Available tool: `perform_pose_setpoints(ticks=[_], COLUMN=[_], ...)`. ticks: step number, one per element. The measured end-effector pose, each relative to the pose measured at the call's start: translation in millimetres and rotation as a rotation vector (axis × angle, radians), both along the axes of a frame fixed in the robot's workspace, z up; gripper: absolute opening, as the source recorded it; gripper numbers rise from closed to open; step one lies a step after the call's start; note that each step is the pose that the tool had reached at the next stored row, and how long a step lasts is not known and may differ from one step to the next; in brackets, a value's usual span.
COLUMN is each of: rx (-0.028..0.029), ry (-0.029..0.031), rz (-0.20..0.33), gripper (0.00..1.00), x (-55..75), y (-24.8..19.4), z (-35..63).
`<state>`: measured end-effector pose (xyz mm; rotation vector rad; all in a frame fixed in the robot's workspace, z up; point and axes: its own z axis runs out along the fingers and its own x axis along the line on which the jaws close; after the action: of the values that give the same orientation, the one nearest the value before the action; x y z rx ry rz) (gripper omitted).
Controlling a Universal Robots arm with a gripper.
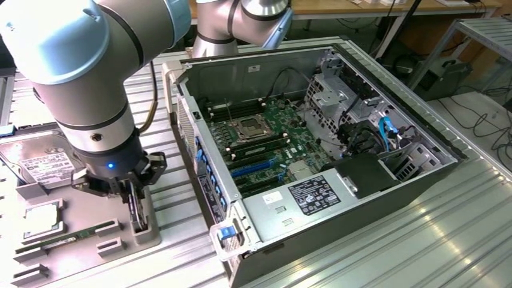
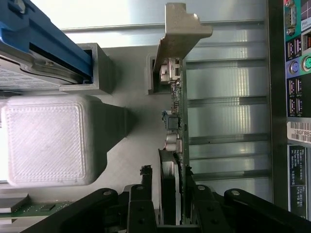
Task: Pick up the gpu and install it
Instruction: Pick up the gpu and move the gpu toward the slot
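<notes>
The gpu (image 2: 176,97) stands on its edge in a grey holder (image 1: 148,233) on the table, directly under the tool (image 2: 167,204). The tool straddles the card across its thin side, and the card's long axis runs toward the silver bracket (image 2: 182,29). I cannot tell whether it already clamps.

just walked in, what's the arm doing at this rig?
The arm's hand is lowered over the gpu, which stands on edge in a slot of the grey parts fixture, beside the open PC case. The card has not yet been lifted out or put in the case. A hard drive lies on the same fixture.
</notes>
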<state>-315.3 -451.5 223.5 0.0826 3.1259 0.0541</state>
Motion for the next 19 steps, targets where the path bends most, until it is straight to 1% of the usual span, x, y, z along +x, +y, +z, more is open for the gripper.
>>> perform_pose_setpoints(ticks=[1, 2, 3, 19], rx=[0.0000, 0.0000, 0.0000, 0.0002], ry=[0.0001, 0.0001, 0.0001, -0.0002], rz=[0.000, 0.000, 0.000, 0.000], gripper=[0.35, 0.28, 0.27, 0.27], x=[0.0, 0.0, 0.0, 0.0], y=[0.0, 0.0, 0.0, 0.0], z=[0.0, 0.0, 0.0, 0.5])
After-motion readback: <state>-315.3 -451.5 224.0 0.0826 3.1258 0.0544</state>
